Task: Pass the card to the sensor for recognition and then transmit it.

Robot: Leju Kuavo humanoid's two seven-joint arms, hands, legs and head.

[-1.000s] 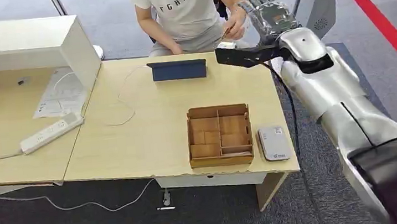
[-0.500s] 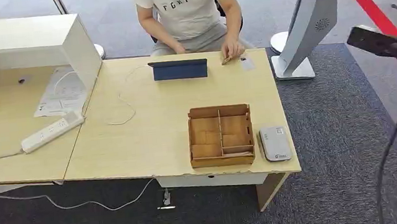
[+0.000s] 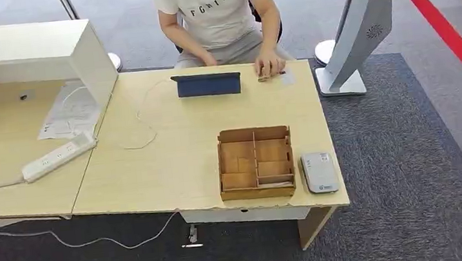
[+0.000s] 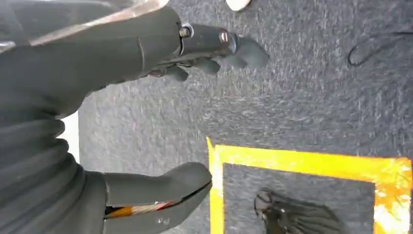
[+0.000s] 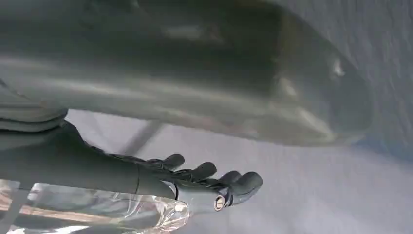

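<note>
- The small tan card point(image 3: 264, 72) lay at the far edge of the pale wooden table point(image 3: 172, 149), under the fingers of the seated person's hand point(image 3: 269, 65).
- That person, in a light printed T-shirt point(image 3: 212, 6), sat behind the table's far side; the other forearm reached down toward the table edge behind the dark blue folded tablet stand point(image 3: 208, 84).
- The flat grey card sensor point(image 3: 319, 172) rested at the near right corner of the table, just beside the open brown wooden box with compartments point(image 3: 256, 161), well apart from the card.
- The left hand point(image 4: 146, 122) hung over dark grey carpet point(image 4: 302, 97) marked with a yellow tape line point(image 4: 311, 163). Its thick grey thumb and darker fingers point(image 4: 229, 48) were spread wide apart with nothing between them.
- The right hand point(image 5: 160, 183) held nothing. Its dark fingers point(image 5: 234, 183) lay extended side by side, and a large blurred grey shape crossed the view beside them; the thumb could not be made out clearly.
- A white power strip point(image 3: 59, 155) with its cable lay on the left part of the table, near loose papers point(image 3: 71, 111) and a white boxy shelf unit point(image 3: 26, 55).
- A thin white cable point(image 3: 139, 117) ran in a loop from the tablet stand across the tabletop.
- A white stand with a slanted column point(image 3: 359, 20) stood on the carpet to the right of the table, beside a red floor stripe point(image 3: 451, 29).
</note>
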